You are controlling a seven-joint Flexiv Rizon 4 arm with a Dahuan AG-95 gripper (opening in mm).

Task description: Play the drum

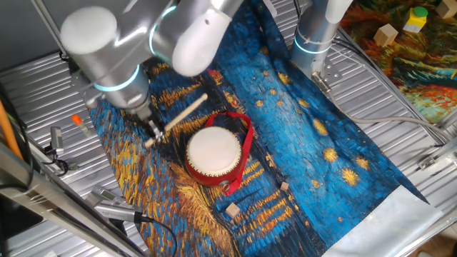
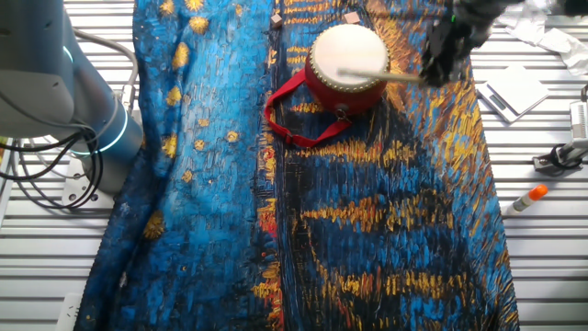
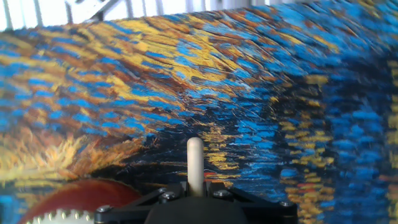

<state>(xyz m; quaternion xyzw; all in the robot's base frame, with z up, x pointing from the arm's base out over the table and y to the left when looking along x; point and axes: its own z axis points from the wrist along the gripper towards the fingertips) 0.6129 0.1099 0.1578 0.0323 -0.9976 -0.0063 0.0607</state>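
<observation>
The drum is small and round, with a flat white skin, a red body and a red strap looped beside it. It lies on the painted blue and yellow cloth. My gripper is shut on the thin pale wooden stick, just left of the drum. In the other fixed view the stick reaches over the drum's skin from the gripper. In the hand view the stick points away from the jaws, and the drum's red edge shows at the lower left.
Two small wooden blocks lie on the cloth in front of the drum. A second arm's base stands at the back. An orange-capped marker and metal clamps lie on the ribbed metal table. Toy blocks sit far right.
</observation>
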